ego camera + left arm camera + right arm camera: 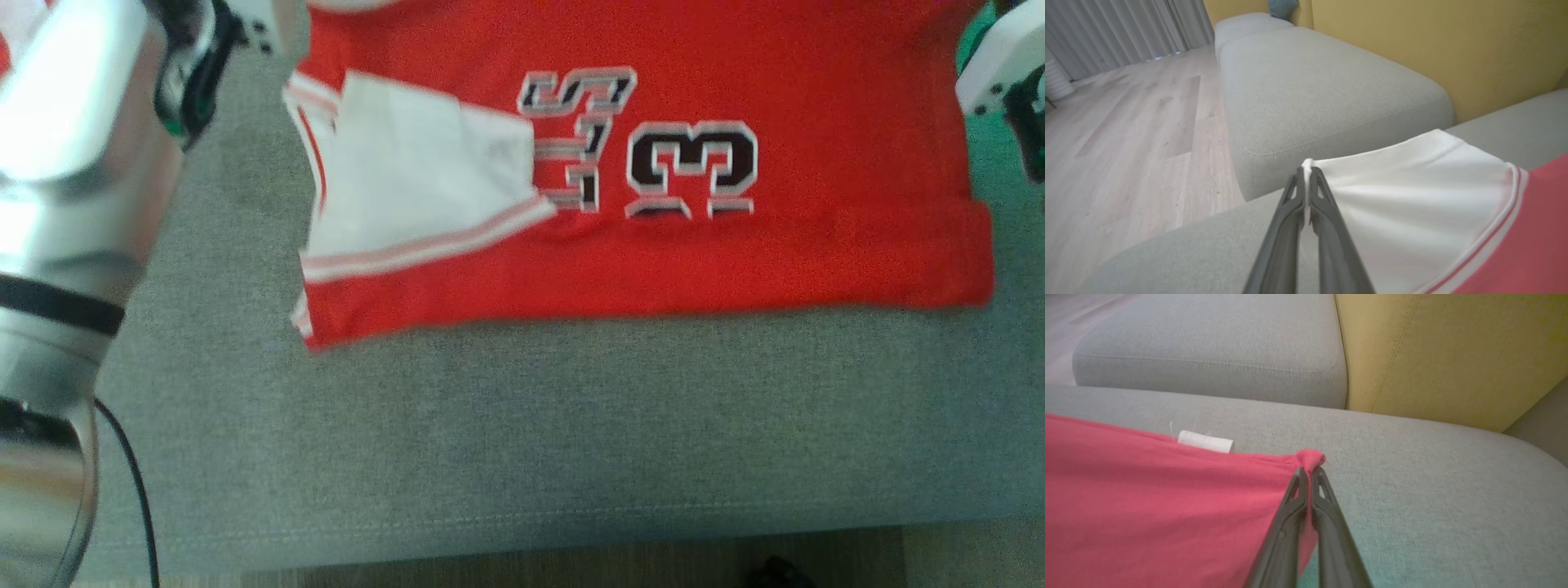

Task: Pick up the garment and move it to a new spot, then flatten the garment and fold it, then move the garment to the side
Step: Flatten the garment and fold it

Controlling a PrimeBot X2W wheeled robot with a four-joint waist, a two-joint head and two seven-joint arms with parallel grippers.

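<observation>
- Dark fingers (1284,237) of the left gripper (1307,173) are seen clamped shut on a white edge of the red jersey (857,163).
- Bunched red fabric at another corner is pinched tight by the right gripper (1310,472).
- Jersey is spread on a grey sofa cushion (522,425), numbers showing, with a white sleeve (416,171) folded across its front.
- Yellow backrest (1433,355) is seen behind.

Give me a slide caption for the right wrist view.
Right gripper shut on a pinched corner of the red garment, on the grey sofa cushion before a yellow backrest.
</observation>
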